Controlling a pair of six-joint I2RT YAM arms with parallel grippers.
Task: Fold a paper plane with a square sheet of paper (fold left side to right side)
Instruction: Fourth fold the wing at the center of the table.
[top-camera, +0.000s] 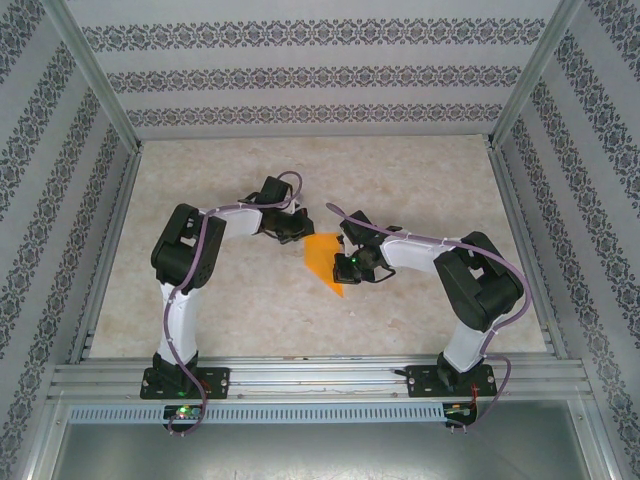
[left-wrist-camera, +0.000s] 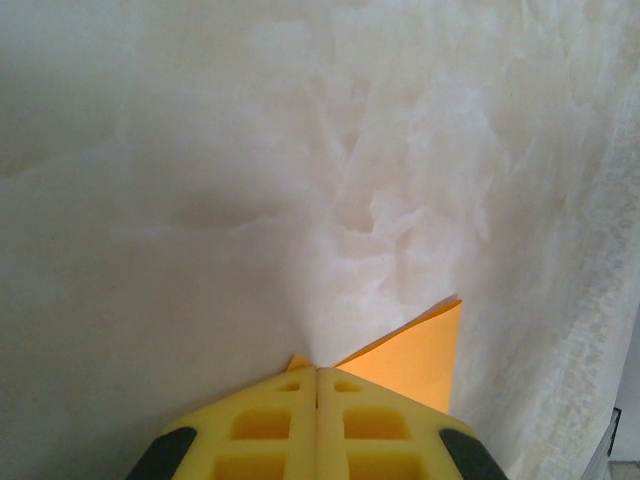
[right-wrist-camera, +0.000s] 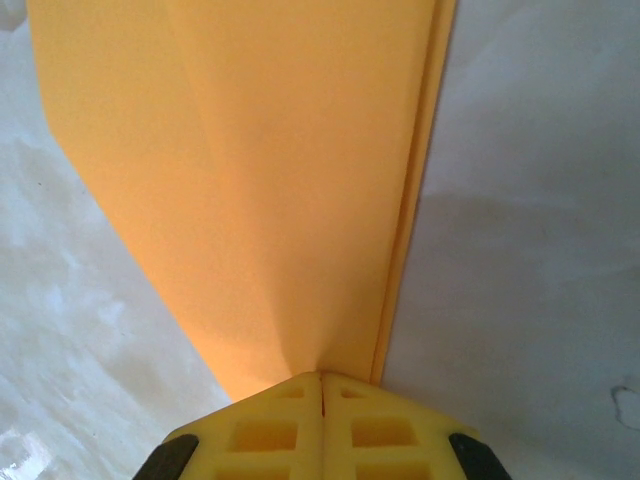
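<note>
Where the left jaws meet, their yellow pads press together with only a thin seam between them. A bit of orange shows on either side of the tip, so they are closed on the orange paper. From the left wrist, one pointed flap of it rises to the right of the pads against the pale counter.

The right jaws are closed too. Their pads pinch a narrow end of the paper, which widens away from them toward the top of the right wrist view. A soft crease runs up its middle. Along its right edge several layers lie stacked, so the sheet is folded. Beside that edge a faint shadow falls on the counter. I cannot tell whether the paper rests flat or hangs just above the surface.

From above, the paper is a small angular shape near the middle of the counter, with one sharp point aimed toward the near right. The left jaws hold its upper left part and the right jaws its right side, facing each other closely. Behind them the left arm and the right arm bend inward from their bases on the metal rail. Patterned walls enclose the counter on three sides.
</note>
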